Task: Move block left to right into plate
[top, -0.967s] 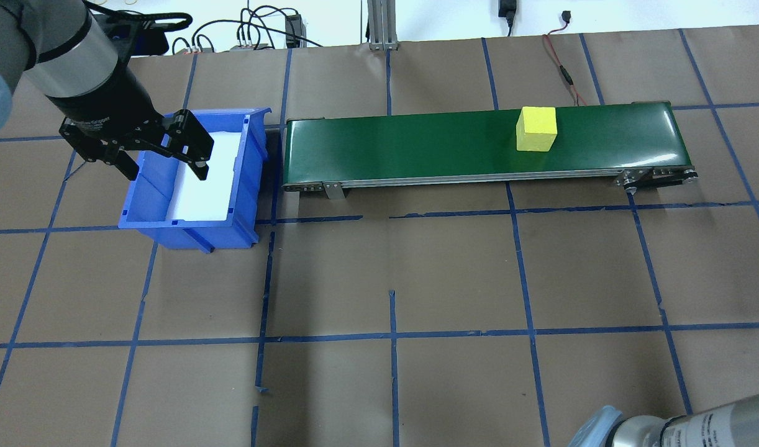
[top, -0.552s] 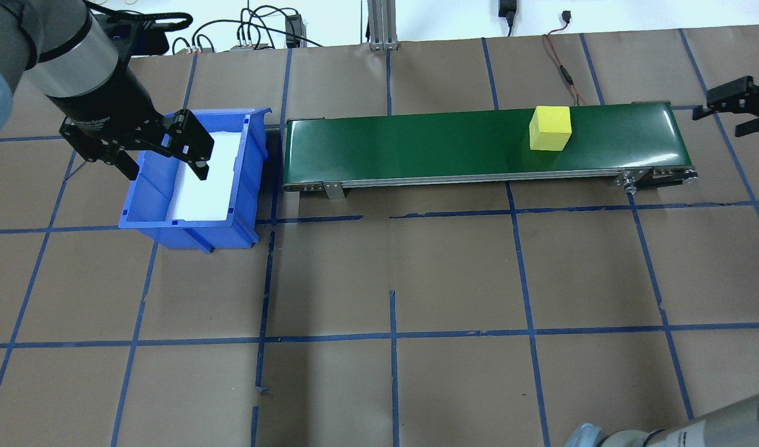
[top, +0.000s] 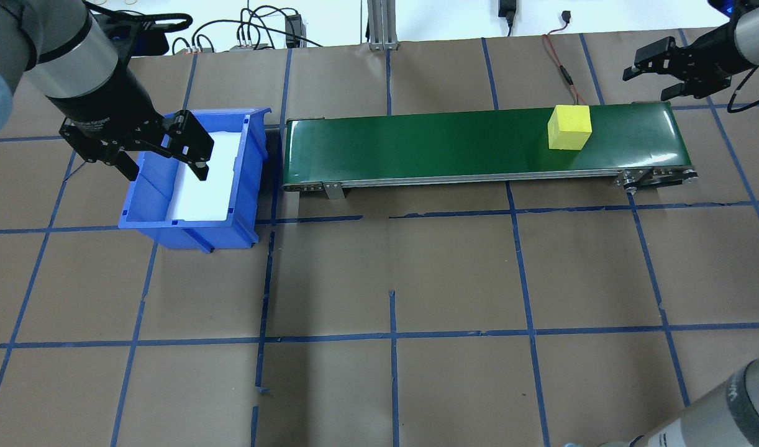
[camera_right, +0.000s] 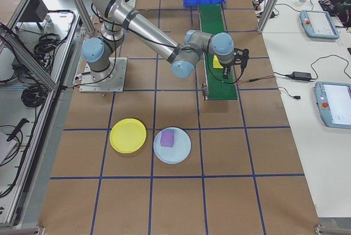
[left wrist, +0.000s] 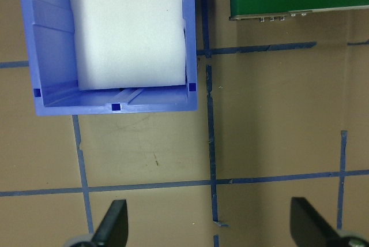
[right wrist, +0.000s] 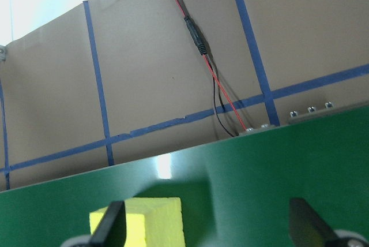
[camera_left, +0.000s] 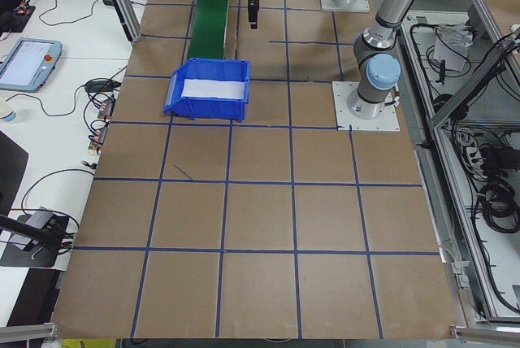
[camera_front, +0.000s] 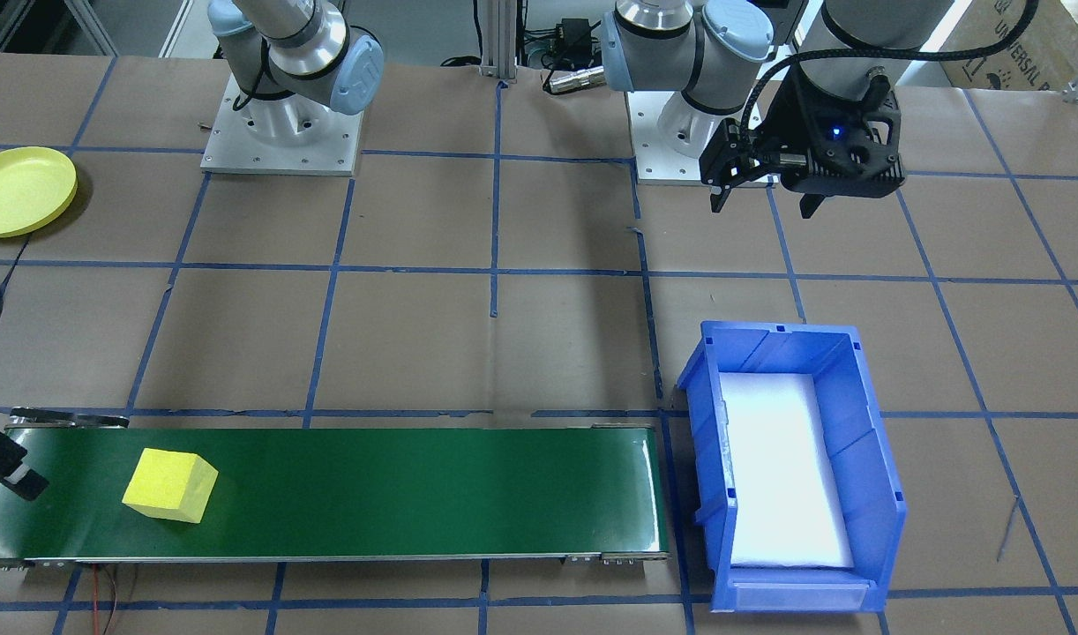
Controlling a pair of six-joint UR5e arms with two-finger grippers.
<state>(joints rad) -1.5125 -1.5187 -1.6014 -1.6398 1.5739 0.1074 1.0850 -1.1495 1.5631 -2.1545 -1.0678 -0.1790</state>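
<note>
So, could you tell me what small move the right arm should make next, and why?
Probably bring the right end effector down over the block on the belt. It is open, above and beyond the belt's far edge. In its wrist view the block sits low and towards the left finger, so it is not yet centred.

My right gripper (camera_front: 1, 472) is nearly lost off the left edge of the front-facing frame; only a dark finger tip with a pale pad pokes in above the conveyor belt (camera_front: 371, 494). In my right wrist frame the yellow block (right wrist: 141, 223) is cut by the bottom edge, so I see only its top and part of one side, and my fingers (right wrist: 109, 224) show merely as dark stubs in the lower corners. My left wrist frame crops the blue bin (left wrist: 115, 100) at the top. In the left-end frame the block is small but clear.
</note>
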